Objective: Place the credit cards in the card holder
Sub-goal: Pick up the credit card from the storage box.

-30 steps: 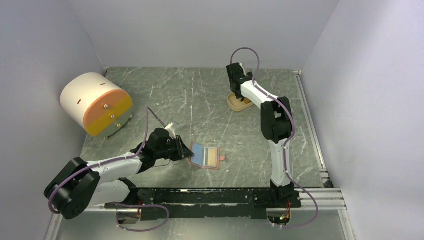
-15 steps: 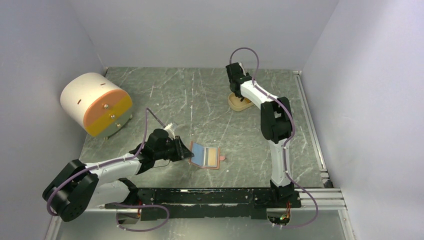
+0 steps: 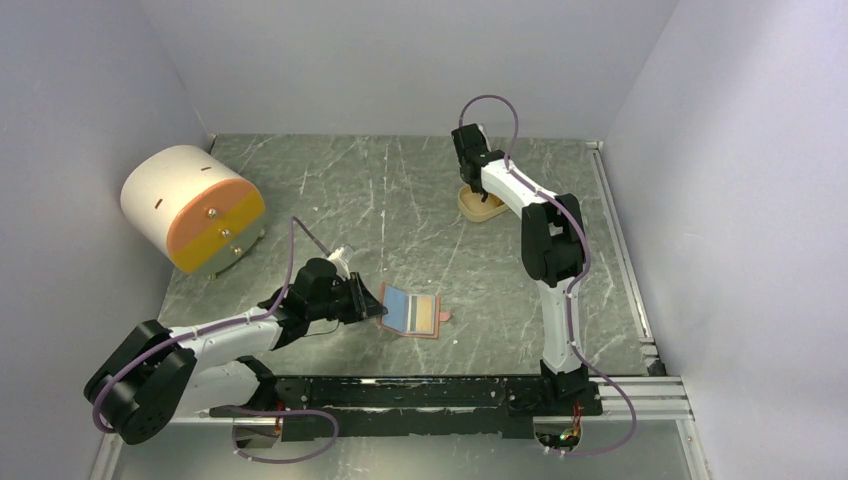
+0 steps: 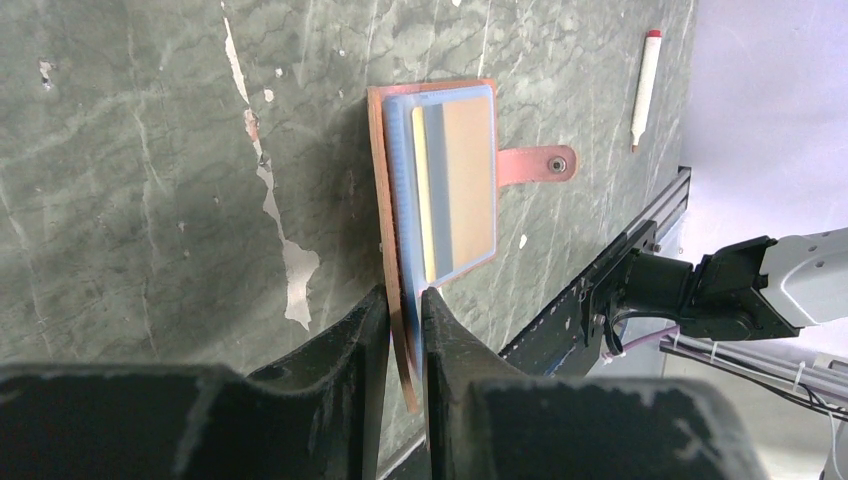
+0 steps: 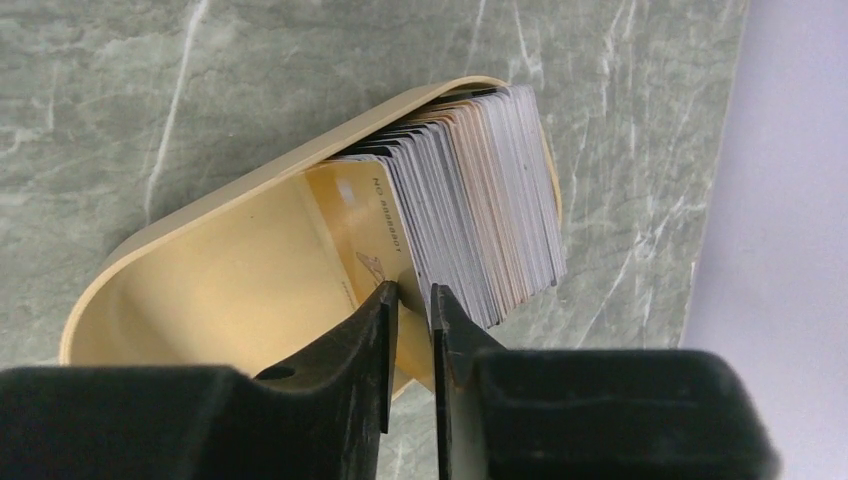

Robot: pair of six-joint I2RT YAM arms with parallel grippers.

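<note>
Veined stone tabletop [image 3: 400, 200], leathery card holder [image 4: 381, 230], left gripper [image 4: 405, 300] seemingly pinching it

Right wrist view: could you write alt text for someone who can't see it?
A black two-finger tool closes on the edge of the yellowish front card in a packed row of thin grey-white and tan plastic cards. The cards stand on edge in a beige oval tray on a green marbled tabletop.
</note>
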